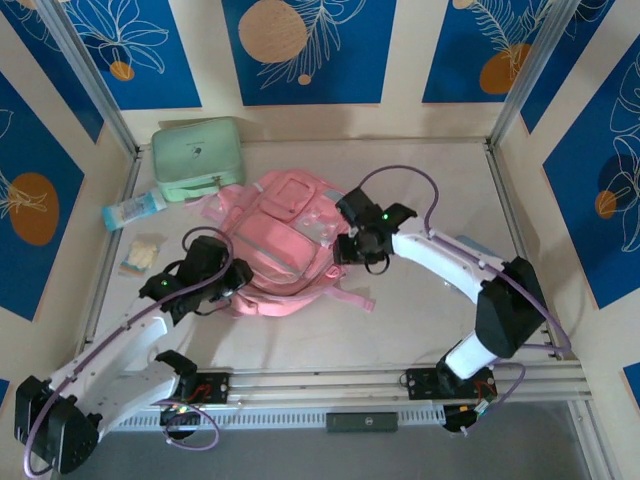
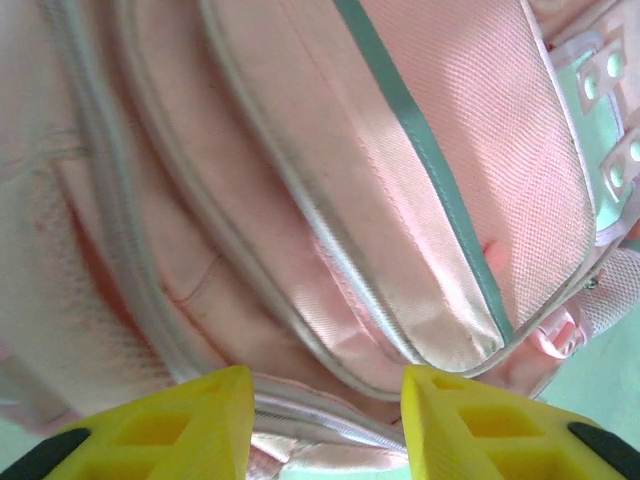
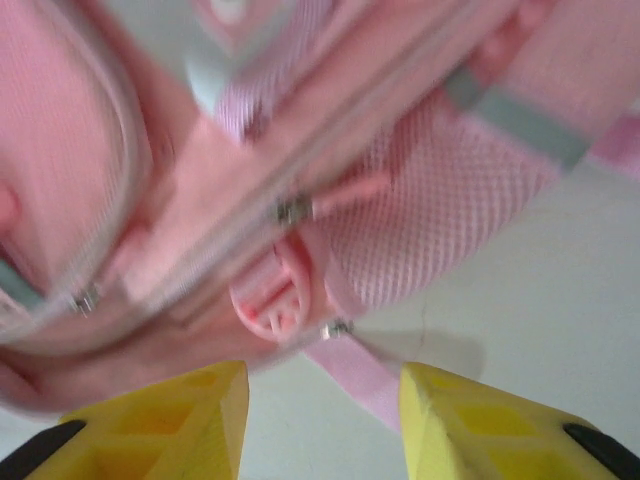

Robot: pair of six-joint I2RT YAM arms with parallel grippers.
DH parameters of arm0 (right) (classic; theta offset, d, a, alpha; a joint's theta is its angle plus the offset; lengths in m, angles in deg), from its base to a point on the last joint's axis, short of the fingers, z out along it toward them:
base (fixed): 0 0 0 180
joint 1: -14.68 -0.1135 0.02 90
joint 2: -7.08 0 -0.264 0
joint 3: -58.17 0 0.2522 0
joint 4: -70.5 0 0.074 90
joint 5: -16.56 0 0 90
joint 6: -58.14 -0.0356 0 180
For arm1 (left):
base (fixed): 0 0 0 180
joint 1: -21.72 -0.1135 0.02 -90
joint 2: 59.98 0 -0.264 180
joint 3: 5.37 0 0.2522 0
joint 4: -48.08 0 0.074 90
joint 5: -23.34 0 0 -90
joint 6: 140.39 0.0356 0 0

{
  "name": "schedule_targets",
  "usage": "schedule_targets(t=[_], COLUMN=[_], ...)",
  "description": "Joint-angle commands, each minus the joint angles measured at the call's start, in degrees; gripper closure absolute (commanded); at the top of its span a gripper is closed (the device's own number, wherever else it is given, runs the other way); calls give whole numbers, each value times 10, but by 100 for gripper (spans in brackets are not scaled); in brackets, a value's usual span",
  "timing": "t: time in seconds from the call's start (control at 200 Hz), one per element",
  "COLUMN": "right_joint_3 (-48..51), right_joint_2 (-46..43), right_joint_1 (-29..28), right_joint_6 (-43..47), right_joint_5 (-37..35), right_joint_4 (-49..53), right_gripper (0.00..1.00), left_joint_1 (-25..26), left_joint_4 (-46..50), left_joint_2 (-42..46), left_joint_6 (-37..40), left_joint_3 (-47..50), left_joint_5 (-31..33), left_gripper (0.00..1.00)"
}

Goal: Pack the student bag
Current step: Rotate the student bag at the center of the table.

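The left claw [image 1: 236, 278] is seen at the near left edge of the student bag [image 1: 285, 250], its yellow fingers [image 2: 170, 435] parted to a moderate gap with nothing clamped between them. In the left wrist view, pink fabric, a closed zip line and a grey-green stripe are seen just beyond the fingertips. The right claw [image 1: 345, 248] is placed at the bag's right side, likewise parted and holding nothing. Beyond its fingers a pink strap [image 3: 355, 375], a mesh panel and two small metal zip pulls [image 3: 293, 210] are shown, blurred.

The bag is laid flat in the middle of the pale surface [image 1: 400, 320], between the two claws. Its contents are hidden.

To the left of the bag, a small pale packet [image 1: 140, 254] is laid near the surface's left edge. Farther back, a light blue tube [image 1: 133, 209] is laid on its side; its print is too small to be read. At the far left, a mint green zip case [image 1: 198, 158] is set closed, and a small dark mark on its lid cannot be read.
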Motion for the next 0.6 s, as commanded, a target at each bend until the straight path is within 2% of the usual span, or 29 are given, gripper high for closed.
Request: schedule_targets(t=[0.0, 0.18, 0.41, 0.505, 0.595], right_joint_3=[-38, -119, -159, -159, -132], right_joint_2=[51, 134, 171, 179, 163], right_joint_1=[19, 34, 19, 15, 35], right_joint_6=[12, 30, 22, -2, -32], right_joint_5=[63, 50, 56, 14, 3], right_joint_4=[-15, 9, 23, 55, 48], right_gripper=[55, 53, 53, 51, 50], left_joint_1=[30, 87, 90, 91, 91], left_joint_4=[-56, -110, -159, -158, -161], left_joint_2=[-29, -79, -119, -120, -118], left_joint_6=[-3, -35, -53, -54, -55], left_joint_3=[-18, -22, 9, 16, 23], left_joint_5=[-11, 33, 47, 48, 46], left_gripper=[57, 56, 56, 56, 56])
